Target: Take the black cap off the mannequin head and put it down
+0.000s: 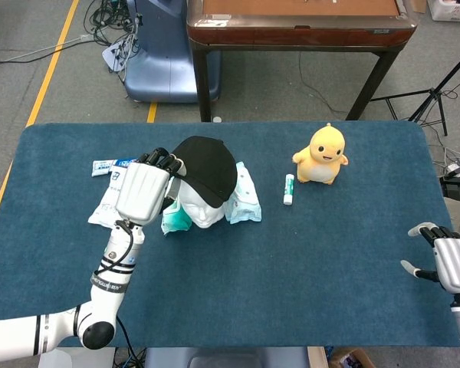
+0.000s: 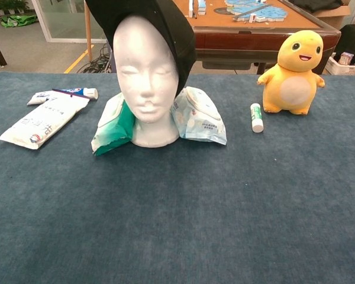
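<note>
Surface: blue carpeted tabletop [image 1: 307,268], with a wooden table and grey floor behind it.
Cap: black cap [image 1: 207,169] still sits on the white mannequin head [image 1: 202,207], left of centre; the chest view shows it draped over the crown and down one side of the face.
Left robot hand: left robot hand [image 1: 143,190] is raised just beside the cap, back of the hand towards the head camera, fingertips at the cap's edge. Whether the fingers already pinch the fabric cannot be told from this angle; the chest view does not show the hand at all.
Right robot hand: right robot hand [image 1: 452,261] hangs at the far right edge of the tabletop, fingers apart, holding nothing, well apart from the cap.
Key relation: cap lies directly to the right of the left robot hand, its long axis running from brim to back roughly across the tabletop; the left arm is much the nearer.
Judgement: grasp stage, cap not yet lifted.
Nearby: packets [image 1: 243,201] lean against the head; yellow toy [image 1: 322,156] and small tube [image 1: 289,188] to the right.
</note>
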